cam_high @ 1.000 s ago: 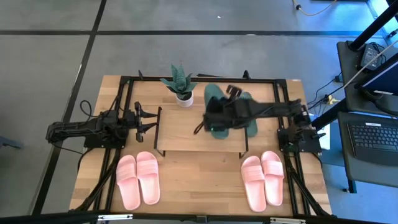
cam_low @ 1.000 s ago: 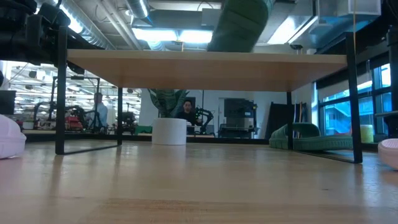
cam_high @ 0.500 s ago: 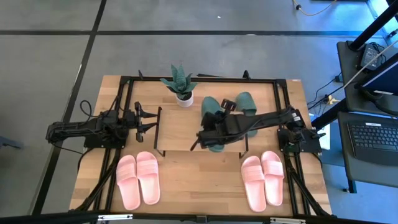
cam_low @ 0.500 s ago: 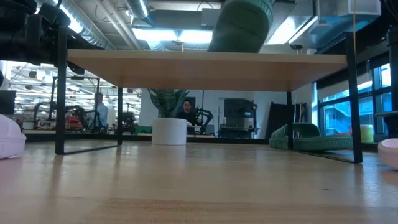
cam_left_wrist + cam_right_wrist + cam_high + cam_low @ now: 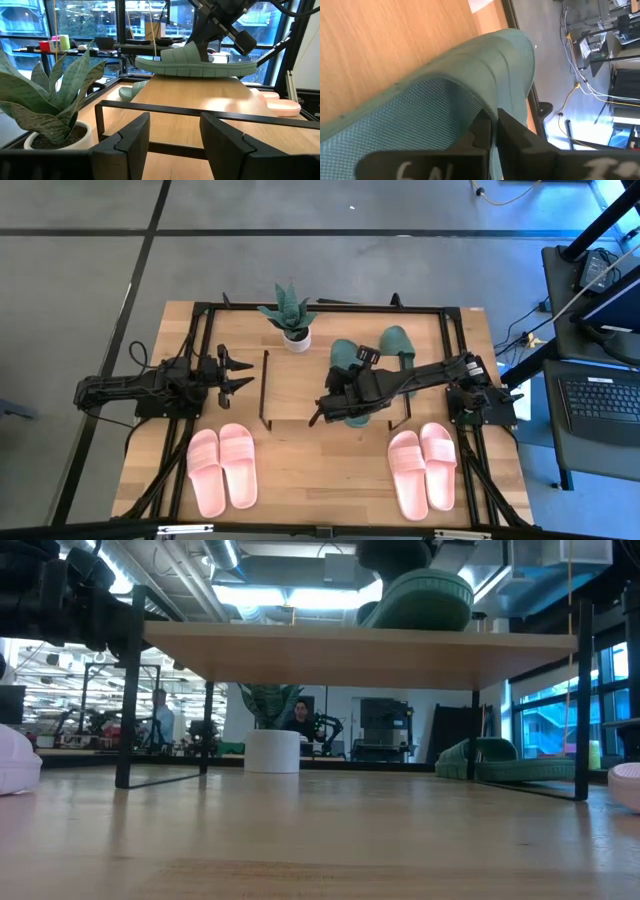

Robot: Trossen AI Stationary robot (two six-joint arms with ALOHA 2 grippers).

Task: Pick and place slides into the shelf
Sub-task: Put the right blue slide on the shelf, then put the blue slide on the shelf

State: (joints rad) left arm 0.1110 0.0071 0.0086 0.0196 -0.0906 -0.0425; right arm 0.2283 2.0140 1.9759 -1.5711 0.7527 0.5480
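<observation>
One green slide (image 5: 350, 370) is pinched by its strap in the right gripper's (image 5: 340, 392) jaws and sits on the shelf's (image 5: 295, 395) wooden top board, near its right end; the low view shows its sole (image 5: 420, 602) on the board, and the left wrist view shows it lying flat there (image 5: 195, 62). Its partner, the other green slide (image 5: 398, 345), lies on the bench (image 5: 320, 470) behind the shelf's right side. Two pink pairs rest at the bench's front: the left pink pair (image 5: 222, 468) and the right pink pair (image 5: 422, 466). A potted plant (image 5: 290, 315) stands at the back. The left gripper (image 5: 238, 375) waits beside the shelf's left end, jaws partly open, holding nothing.
</observation>
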